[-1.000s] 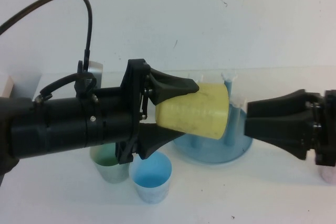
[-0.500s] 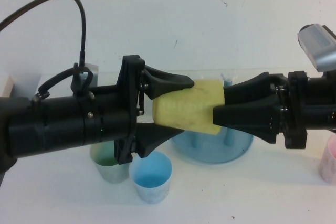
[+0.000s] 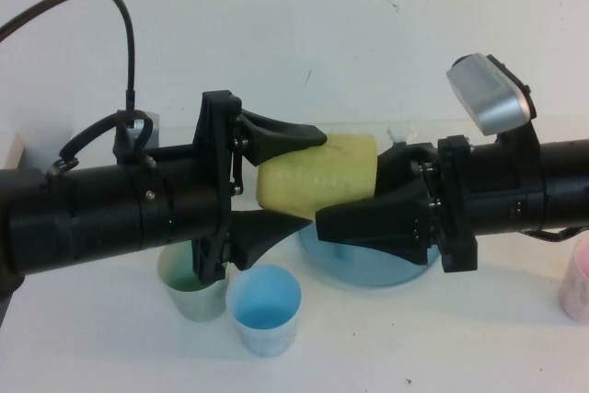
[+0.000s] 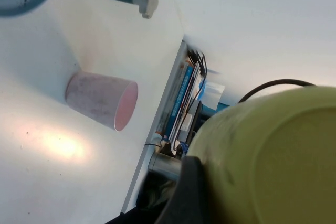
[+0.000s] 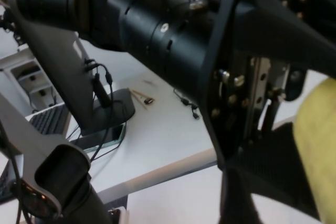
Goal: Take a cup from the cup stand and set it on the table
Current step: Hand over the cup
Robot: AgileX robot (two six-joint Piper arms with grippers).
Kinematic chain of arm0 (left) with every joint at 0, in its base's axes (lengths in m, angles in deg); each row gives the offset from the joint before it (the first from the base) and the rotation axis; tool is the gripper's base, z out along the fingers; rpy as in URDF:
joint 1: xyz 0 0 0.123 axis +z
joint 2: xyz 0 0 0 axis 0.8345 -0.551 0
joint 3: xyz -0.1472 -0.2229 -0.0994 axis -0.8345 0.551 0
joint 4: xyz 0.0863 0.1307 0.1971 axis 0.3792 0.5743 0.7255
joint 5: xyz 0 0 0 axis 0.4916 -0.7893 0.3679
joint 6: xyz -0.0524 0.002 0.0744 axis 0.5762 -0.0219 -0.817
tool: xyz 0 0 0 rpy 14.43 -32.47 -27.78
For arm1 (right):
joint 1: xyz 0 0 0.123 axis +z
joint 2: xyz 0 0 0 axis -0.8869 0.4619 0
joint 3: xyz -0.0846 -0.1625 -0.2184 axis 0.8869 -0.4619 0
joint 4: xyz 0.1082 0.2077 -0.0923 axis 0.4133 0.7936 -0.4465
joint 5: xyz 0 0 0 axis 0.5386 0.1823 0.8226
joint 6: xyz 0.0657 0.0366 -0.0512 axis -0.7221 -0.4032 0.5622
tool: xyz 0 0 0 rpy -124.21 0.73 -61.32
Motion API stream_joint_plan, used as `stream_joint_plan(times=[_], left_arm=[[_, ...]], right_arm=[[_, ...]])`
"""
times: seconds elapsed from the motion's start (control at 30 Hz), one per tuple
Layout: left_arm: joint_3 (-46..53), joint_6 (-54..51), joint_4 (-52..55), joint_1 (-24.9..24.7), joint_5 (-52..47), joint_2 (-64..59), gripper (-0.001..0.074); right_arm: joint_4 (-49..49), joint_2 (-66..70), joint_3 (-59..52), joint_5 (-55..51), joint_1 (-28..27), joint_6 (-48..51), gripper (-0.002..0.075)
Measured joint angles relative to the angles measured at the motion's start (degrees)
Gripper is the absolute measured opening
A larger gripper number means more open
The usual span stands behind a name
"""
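Small tapered yellow plastic cup (image 3: 317, 181): lying sideways in the air above the white table (image 3: 442, 338), at the centre, clamped between the left gripper (image 3: 290, 181) fingers. Right gripper (image 3: 368, 195): jaws spread wide around the cup's right end, contact unclear. Round blue plastic cup stand (image 3: 368, 269): beneath. Pale green cup (image 3: 193, 287), light blue cup (image 3: 265, 308): near left. Pink cup (image 3: 577, 278): far right edge.

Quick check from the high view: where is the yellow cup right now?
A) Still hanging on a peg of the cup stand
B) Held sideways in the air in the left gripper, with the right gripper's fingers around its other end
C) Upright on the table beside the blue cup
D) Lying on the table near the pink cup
B: the yellow cup lies sideways in the left gripper above the cup stand, with the right gripper open around its other end.
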Motion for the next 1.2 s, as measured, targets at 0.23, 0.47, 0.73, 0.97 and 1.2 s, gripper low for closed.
stream_joint_plan(times=[0.23, 0.47, 0.73, 0.97, 1.2], left_arm=[[0.0, 0.0, -0.3, -0.1, -0.7, 0.0, 0.0575], [0.0, -3.4, -1.0, -0.1, -0.4, 0.0, 0.0575], [0.0, -6.3, -1.6, -0.1, 0.0, 0.1, 0.0575], [0.0, -6.8, -1.8, -0.1, 0.2, 0.2, 0.0575], [0.0, -8.3, -2.1, -0.1, 0.3, 0.2, 0.0575]], right_arm=[[0.0, 0.8, 1.5, 1.1, 1.1, 0.0, 0.0130], [0.1, 0.8, 1.5, 2.6, 0.9, -0.4, 0.0041], [0.2, 0.8, 1.5, 2.9, 0.9, -0.4, 0.0034], [0.4, 0.8, 1.5, 3.0, 0.9, -0.3, 0.0034], [0.5, 0.8, 1.5, 3.1, 0.9, 0.0, 0.0033]])
